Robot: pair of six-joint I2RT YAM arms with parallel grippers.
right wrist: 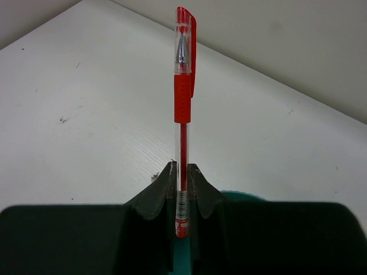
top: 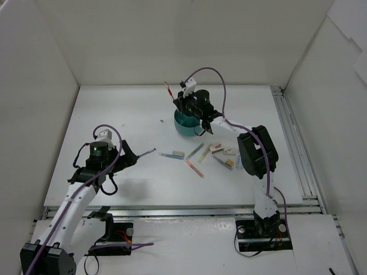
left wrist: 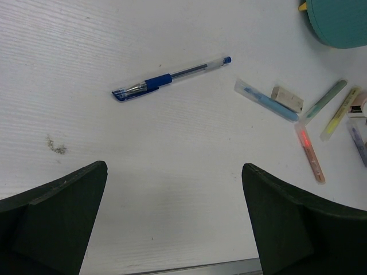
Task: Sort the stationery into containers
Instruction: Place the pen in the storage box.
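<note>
My right gripper (top: 178, 103) is shut on a red pen (top: 168, 89) and holds it just above the left rim of the round teal organizer (top: 186, 124). In the right wrist view the pen (right wrist: 183, 103) sticks out past the closed fingers, its lower end over the teal organizer (right wrist: 243, 196). My left gripper (top: 129, 154) is open and empty over the table, short of a blue pen (left wrist: 171, 78). A light blue pen (left wrist: 265, 99), a beige eraser (left wrist: 287, 98), a green pen (left wrist: 325, 99), a yellow pen (left wrist: 340, 113) and a pink-red pen (left wrist: 310, 152) lie further right.
More small items, with eraser blocks (top: 217, 149) and a purple pen (top: 222, 162), lie right of the pens under the right arm's forearm (top: 255, 150). White walls close the table on three sides. A metal rail (top: 292, 143) runs along the right edge.
</note>
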